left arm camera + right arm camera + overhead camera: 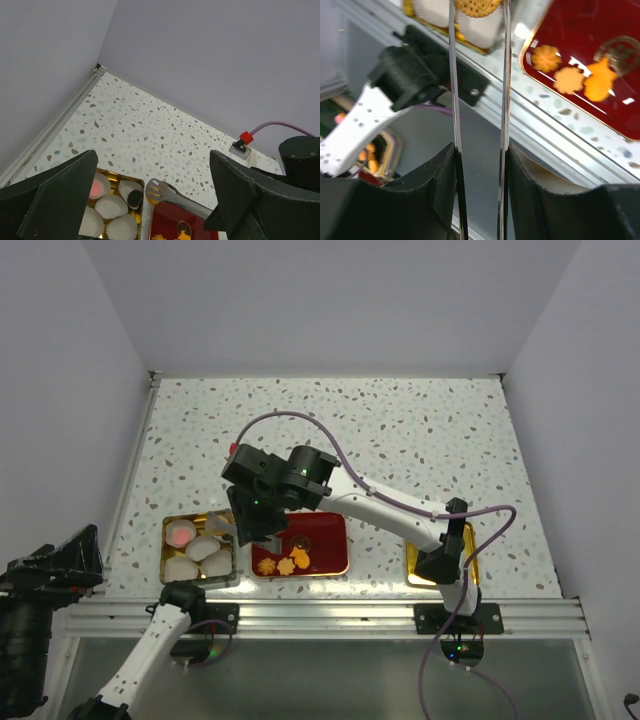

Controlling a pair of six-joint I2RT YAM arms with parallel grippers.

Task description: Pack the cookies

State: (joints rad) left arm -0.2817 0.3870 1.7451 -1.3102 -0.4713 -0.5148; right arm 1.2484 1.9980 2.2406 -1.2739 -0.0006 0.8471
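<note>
My right gripper (258,515) reaches across to the left and is shut on metal tongs (453,100). The tong tips pinch a round yellow cookie (478,6) over the white paper cups of the gold tray (166,552); the tongs (167,194) also show in the left wrist view. A pink cookie (180,535) and a dark brown cookie (134,198) sit in cups. Three orange cookies, two of them flower-shaped, lie in the red tray (335,540). My left gripper (150,210) is open and empty, high at the table's left edge, looking across at the trays.
A gold lid or tray (467,550) lies at the right, partly under the right arm. The aluminium rail (330,615) runs along the near edge. The left arm's black joint (410,80) sits just below the gold tray. White walls enclose the speckled table.
</note>
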